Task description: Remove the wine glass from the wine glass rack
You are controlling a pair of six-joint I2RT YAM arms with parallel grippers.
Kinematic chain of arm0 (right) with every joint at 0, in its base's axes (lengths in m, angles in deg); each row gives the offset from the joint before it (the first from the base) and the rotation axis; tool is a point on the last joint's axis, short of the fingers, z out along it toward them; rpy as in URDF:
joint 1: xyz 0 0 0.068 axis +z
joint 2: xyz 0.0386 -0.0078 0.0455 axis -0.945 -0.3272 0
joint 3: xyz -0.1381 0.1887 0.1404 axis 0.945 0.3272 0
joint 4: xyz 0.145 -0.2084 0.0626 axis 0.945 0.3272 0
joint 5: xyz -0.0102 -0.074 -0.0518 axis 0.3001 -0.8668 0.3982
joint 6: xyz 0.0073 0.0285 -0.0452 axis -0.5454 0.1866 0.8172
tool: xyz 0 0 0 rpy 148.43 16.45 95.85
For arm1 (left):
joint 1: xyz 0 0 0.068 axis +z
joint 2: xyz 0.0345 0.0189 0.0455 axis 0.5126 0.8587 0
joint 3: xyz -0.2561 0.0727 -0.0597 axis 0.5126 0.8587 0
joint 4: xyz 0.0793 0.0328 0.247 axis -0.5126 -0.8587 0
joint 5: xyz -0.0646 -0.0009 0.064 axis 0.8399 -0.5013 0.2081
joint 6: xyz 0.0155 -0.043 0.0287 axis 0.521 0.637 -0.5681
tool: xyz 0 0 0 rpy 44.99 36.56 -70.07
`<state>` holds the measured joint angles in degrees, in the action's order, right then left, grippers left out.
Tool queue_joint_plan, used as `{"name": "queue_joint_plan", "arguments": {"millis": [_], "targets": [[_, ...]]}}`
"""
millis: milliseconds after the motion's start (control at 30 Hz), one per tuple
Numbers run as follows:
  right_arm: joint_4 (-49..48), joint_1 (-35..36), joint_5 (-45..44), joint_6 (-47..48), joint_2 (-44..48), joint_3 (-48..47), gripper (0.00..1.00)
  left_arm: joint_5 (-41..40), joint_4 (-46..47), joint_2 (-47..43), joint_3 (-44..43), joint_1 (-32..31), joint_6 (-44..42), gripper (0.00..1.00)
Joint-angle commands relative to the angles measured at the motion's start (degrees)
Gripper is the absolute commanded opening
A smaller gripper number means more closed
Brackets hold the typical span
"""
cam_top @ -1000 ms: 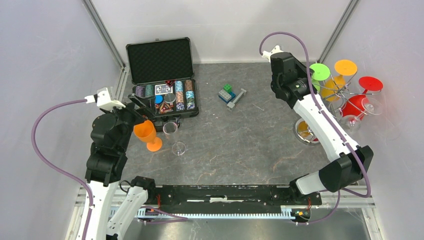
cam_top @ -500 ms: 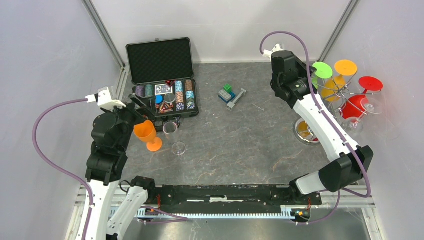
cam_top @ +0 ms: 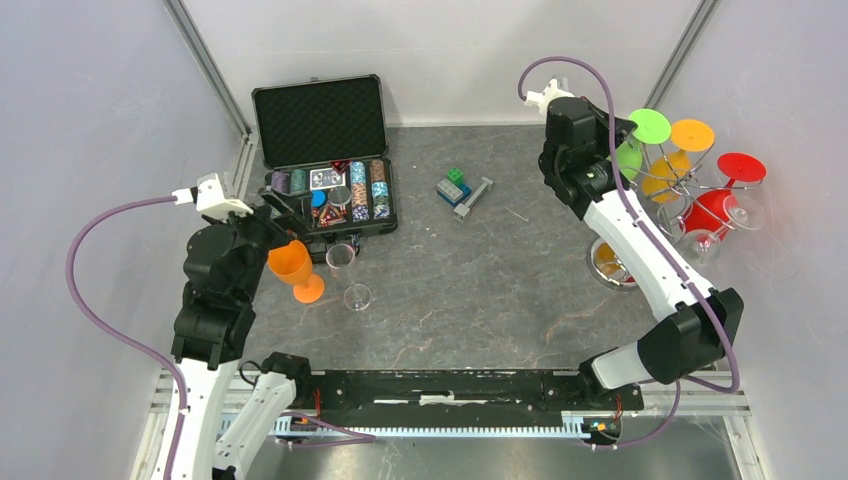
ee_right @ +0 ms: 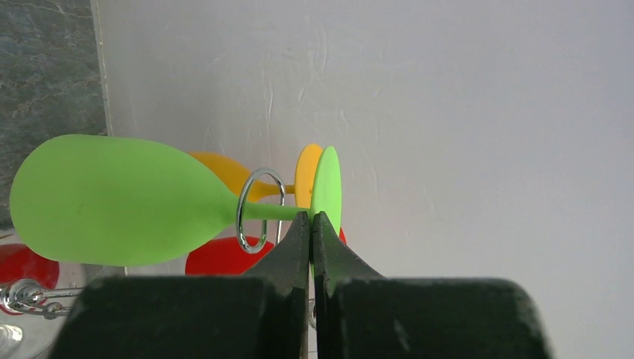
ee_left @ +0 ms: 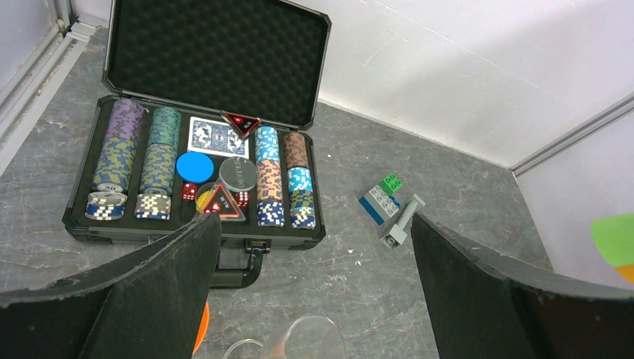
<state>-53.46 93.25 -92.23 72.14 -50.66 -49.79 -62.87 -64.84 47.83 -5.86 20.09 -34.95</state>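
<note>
**Right arm has the green glass by the foot; it is not yet off the rack**

Everything is placed relative to the rack (cam_top: 690, 188), going left to right.

- The left gripper (ee_left: 315, 228) is on the far side of the table from the rack, with its jaws spread wide and nothing between them. It looks parked out of the way, so I don't think it has a part in this pull.
- Just beside it, well apart from the rack, an orange glass (cam_top: 293, 268) and a clear glass (cam_top: 347, 272) stand upright on the table. This is probably the drop zone for unloaded glasses.
- Behind them is an open poker case (cam_top: 325, 150), also far left of the rack. It is unrelated clutter.
- Some toy blocks (cam_top: 455, 188) lie about midway between the case and the rack, clear of the working path.
- The right gripper (ee_right: 312, 224) is at the rack's left edge. Its jaws are pinched fully together on the thin foot of the green glass (ee_right: 119, 202), at its edge.
- I think it grips there because the foot is a thin, flat disc, and it keeps the fingers clear of the bowl.
- The green glass is on the rack. Its stem runs through a wire ring (ee_right: 239, 213), with the bowl on one side and the foot on the other, so the foot is what holds it there.
- A red glass (cam_top: 741, 167) and an amber glass (cam_top: 691, 133) hang close beside it.
- My read is that the stem has to slide sideways out through the ring's gap. A straight pull would jam the foot or drag the rack.
</note>
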Motion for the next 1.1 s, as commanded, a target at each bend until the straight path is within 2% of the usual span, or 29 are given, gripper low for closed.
{"name": "queue_joint_plan", "arguments": {"millis": [0, 267, 433, 733, 900, 1067], "targets": [[-4.52, -0.68, 0.79, 0.96, -0.44, 0.62, 0.0, 0.82, 1.05, 0.11, -1.41, -0.07, -0.93, 1.0], [-9.27, -2.57, -0.6, 3.05, -1.78, 0.55, 0.0, 0.84, 1.03, 0.0, -1.33, -0.07, -0.85, 1.0], [-8.7, -2.75, -3.33, 2.82, -0.88, 1.49, 0.0, 0.99, 1.01, -0.09, -1.24, -0.07, -0.75, 1.0], [6.76, -1.0, -3.35, -8.2, 2.79, 0.44, 0.0, 1.64, 1.6, 0.18, -0.89, -0.07, -0.08, 1.0], [13.97, 3.21, 2.16, -14.18, 3.91, -1.45, 0.0, 2.37, 1.92, 0.36, -0.8, -0.07, 0.49, 1.0], [15.64, 6.56, 7.7, -17.77, 4.29, -2.6, 0.0, 2.54, 1.93, 0.13, -0.84, -0.07, 0.74, 1.0]]}}
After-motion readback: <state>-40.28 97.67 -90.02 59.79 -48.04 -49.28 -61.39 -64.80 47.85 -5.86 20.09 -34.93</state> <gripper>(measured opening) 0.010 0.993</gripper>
